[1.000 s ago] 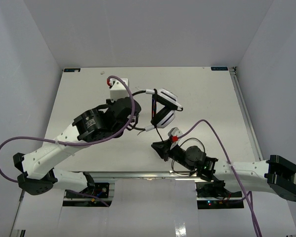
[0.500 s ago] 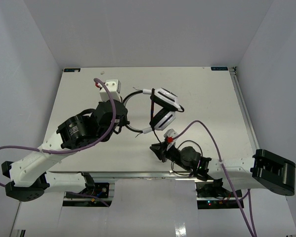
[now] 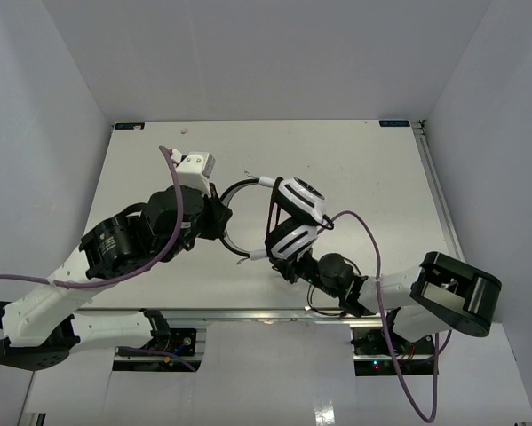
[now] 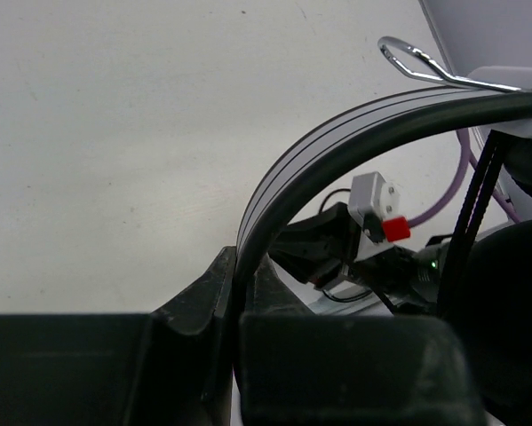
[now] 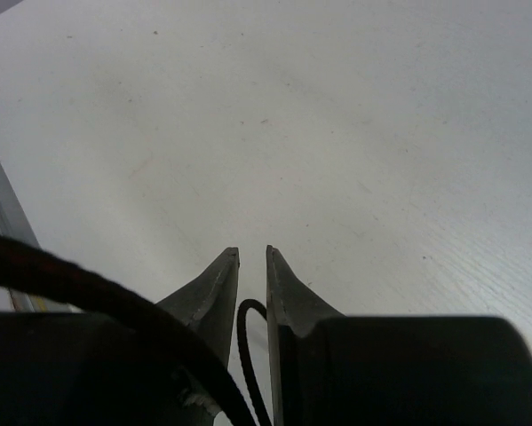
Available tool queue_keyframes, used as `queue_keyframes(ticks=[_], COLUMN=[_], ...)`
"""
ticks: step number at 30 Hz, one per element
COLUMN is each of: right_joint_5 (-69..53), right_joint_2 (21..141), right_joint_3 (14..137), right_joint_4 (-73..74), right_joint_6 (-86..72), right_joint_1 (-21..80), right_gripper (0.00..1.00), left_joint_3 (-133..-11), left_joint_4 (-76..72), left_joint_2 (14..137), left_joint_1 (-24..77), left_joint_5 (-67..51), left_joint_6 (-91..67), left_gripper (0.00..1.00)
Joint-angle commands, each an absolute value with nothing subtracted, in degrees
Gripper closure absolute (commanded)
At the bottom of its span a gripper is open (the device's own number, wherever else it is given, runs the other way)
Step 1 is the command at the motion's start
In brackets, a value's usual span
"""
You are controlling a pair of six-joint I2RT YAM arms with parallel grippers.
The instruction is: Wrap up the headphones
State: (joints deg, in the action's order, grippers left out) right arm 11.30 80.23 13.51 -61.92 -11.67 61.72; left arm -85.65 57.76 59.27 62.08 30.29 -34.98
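From above, the headphones (image 3: 299, 199) are held above the surface (image 3: 381, 177). The left gripper (image 3: 219, 218) sits on the side of them opposite the ear cups. The right gripper (image 3: 283, 264) is just on their near side, beside the lower cup.

In the left wrist view, the jaws are clenched on the headband (image 4: 337, 151), which arches away from the left gripper (image 4: 239, 271).

In the right wrist view, the right gripper (image 5: 252, 257) has its jaws almost together. The thin cord (image 5: 244, 328) is threaded between them and looks loose.

The winding looks to be under way. The next move probably calls for carrying the cord around the headphones under light tension.
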Motion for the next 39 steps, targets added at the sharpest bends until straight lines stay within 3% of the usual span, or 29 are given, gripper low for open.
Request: queue_keyframes(ticks=[1,5,9,14,20,29,39], right_joint_5=[7.3,-0.1,-8.0,-8.0,-9.6,-18.5,-31.7], right_joint_2=[82.8,82.8,77.1,69.4,65.6,56.0,49.6], right_joint_3=[15.5,17.8,23.4,35.7,43.7,42.0,35.6], right_joint_4=[-71.6,-69.6,-56.8,-23.7,-5.3,-1.3,-11.1], right_joint_6=[-11.8,-13.7,-14.8,-15.8,-15.2,-14.3,-19.2], right_joint_1=[58.7,52.6,44.8,40.0,39.7,40.1,42.9], right_gripper=[0.78,0.92,0.92,0.92,0.92,0.92,0.91], left_joint_3=[-85.9,-85.2,-83.2,-75.8,-70.9,-71.8,-72.1], left_joint_4=[52.2,53.1,56.1,60.9,54.3,39.8,36.6], left_joint_2=[56.5,57.1,59.2,64.0,70.6,68.2,69.9], left_joint_1=[62.2,62.2,62.2,62.2,62.2,62.4,62.8], left_joint_5=[20.6,9.3,0.7,20.6,45.3,52.7,62.6], left_joint_6=[-33.8,-25.9,-15.9,-9.4,0.8,13.9,12.9], left_gripper=[1.00,1.00,1.00,1.00,1.00,1.00,1.00])
